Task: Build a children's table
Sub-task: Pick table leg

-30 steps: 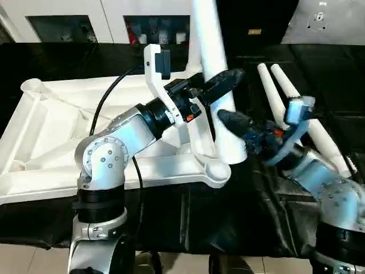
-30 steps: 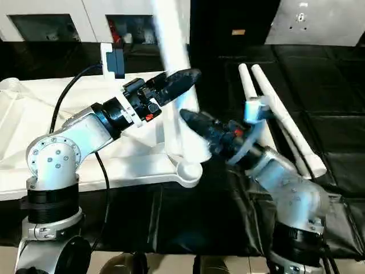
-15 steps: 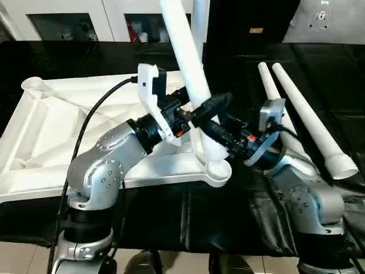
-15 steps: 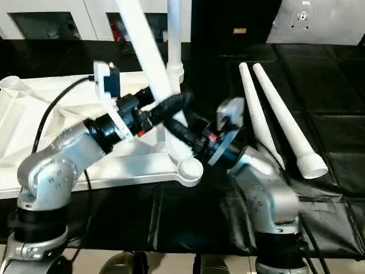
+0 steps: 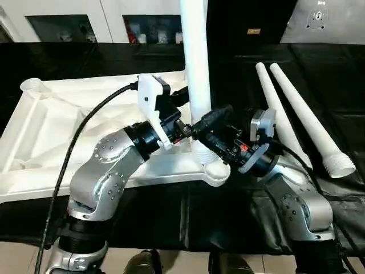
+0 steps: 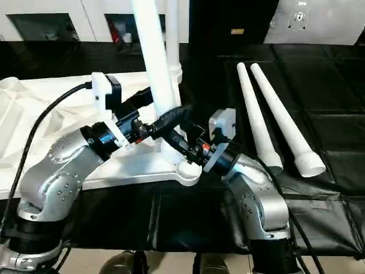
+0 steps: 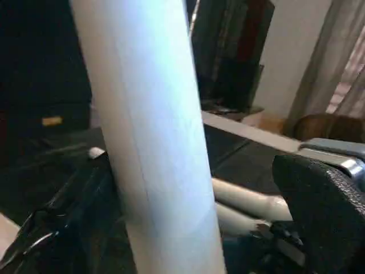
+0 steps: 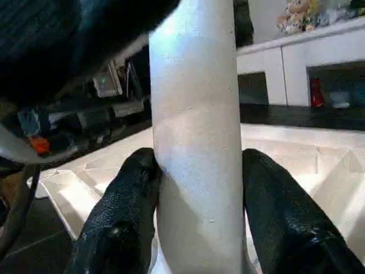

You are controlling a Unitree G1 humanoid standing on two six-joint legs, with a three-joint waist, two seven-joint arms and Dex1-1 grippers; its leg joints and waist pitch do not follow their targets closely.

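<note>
Progress check on the kids' table build: the tabletop (image 5: 51, 137) lies upside down on the black counter (image 5: 228, 217), ribs up, corner sockets showing. One leg (image 6: 173, 34) already stands in the far socket, looks seated afaict. A 2nd leg (image 5: 197, 74) stands upright with its base at the near right corner socket (image 5: 215, 171), but idk if it's fully pushed home yet, its base is visible just below the grippers.

The right gripper (image 8: 197, 188) pinches that leg low down, both fingers (image 8: 122, 211) pressed against its sides. The left gripper (image 5: 201, 114) straddles the same leg a bit higher, spread wide; in the left wrist view one finger (image 7: 319, 200) stands clear of it, so prob just steadying it, not clamping.

Two spare legs (image 5: 291, 108) lie side by side on the counter to the robot's right, untouched.

So imo roughly halfway at best: one leg in, one going in, two left, plus flipping the thing over.
</note>
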